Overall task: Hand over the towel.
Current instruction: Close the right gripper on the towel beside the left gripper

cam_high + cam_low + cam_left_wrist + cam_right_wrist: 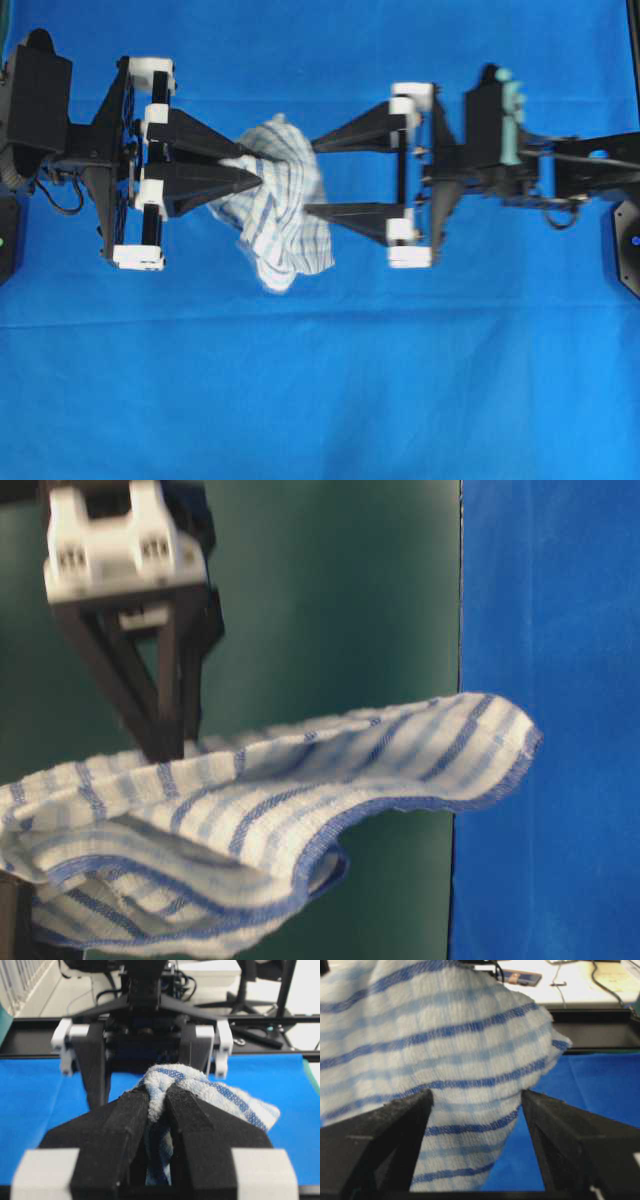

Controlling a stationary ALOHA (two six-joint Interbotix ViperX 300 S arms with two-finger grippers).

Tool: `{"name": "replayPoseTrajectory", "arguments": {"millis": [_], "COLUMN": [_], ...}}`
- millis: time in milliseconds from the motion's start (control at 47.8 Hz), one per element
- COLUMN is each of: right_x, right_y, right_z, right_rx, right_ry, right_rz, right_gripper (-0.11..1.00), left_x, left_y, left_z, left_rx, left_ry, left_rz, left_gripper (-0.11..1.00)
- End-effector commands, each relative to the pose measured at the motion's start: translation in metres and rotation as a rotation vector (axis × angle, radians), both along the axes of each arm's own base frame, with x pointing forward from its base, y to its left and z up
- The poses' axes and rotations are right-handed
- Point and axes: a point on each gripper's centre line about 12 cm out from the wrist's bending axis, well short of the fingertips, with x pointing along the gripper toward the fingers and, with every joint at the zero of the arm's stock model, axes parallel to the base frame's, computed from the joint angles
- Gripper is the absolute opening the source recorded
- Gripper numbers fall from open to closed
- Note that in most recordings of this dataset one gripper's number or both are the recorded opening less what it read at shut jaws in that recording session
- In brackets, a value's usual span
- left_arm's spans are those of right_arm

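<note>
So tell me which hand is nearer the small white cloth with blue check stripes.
Left. The left hand is shut on the small white blue-checked cloth, holding it. The right hand stands open at the cloth's other side, its fingers straddling the edge without gripping.

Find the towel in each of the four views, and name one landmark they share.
Overhead: towel at centre, between the two arms.
Table-level: towel across the lower left and middle, hanging in the air.
Left wrist: towel at centre, pinched in the left end effector.
Right wrist: towel fills the upper left, between open fingers.
Shared landmark: the blue cloth.
</note>
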Motion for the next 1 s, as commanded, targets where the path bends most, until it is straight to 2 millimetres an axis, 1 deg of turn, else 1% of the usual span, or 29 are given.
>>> {"name": "replayPoseTrajectory", "arguments": {"millis": [0, 125, 293, 606, 669, 711, 753, 816, 899, 920, 941, 983], "right_x": [0.016, 0.033, 0.047, 0.051, 0.051, 0.051, 0.051, 0.051, 0.051, 0.051, 0.051, 0.051], "right_y": [0.001, 0.001, 0.0, -0.001, -0.001, 0.0, -0.001, 0.0, 0.001, 0.001, 0.001, 0.001], "right_z": [0.015, 0.018, 0.019, 0.021, 0.021, 0.021, 0.021, 0.02, 0.019, 0.019, 0.018, 0.018], "right_rx": [0.003, 0.003, 0.025, 0.019, 0.017, 0.014, 0.008, 0.003, -0.011, -0.012, -0.012, -0.013], "right_ry": [-0.042, -0.038, -0.036, -0.042, -0.04, -0.04, -0.037, -0.028, -0.016, -0.013, -0.01, -0.006], "right_rz": [0.002, 0.005, -0.005, -0.01, -0.009, -0.007, -0.007, -0.003, 0.003, 0.004, 0.004, 0.003], "right_gripper": [0.73, 0.73, 0.73, 0.72, 0.71, 0.67, 0.58, 0.41, 0.15, 0.11, 0.09, 0.1], "left_x": [0.0, 0.0, 0.0, 0.0, 0.0, 0.0, 0.0, 0.0, 0.0, 0.0, 0.0, 0.001], "left_y": [-0.002, -0.002, -0.002, -0.004, -0.004, -0.004, -0.005, -0.005, -0.005, -0.005, -0.005, -0.005], "left_z": [0.009, 0.009, 0.009, 0.009, 0.01, 0.01, 0.01, 0.01, 0.011, 0.011, 0.012, 0.011], "left_rx": [0.001, 0.001, 0.001, 0.001, 0.001, 0.0, 0.002, 0.002, 0.0, 0.0, 0.0, 0.002], "left_ry": [-0.032, -0.034, -0.034, -0.034, -0.04, -0.043, -0.043, -0.046, -0.057, -0.058, -0.061, -0.061], "left_rz": [-0.005, -0.005, -0.006, -0.012, -0.012, -0.014, -0.015, -0.015, -0.015, -0.015, -0.015, -0.014], "left_gripper": [0.04, 0.04, 0.04, 0.04, 0.04, 0.04, 0.04, 0.04, 0.04, 0.04, 0.04, 0.04]}}
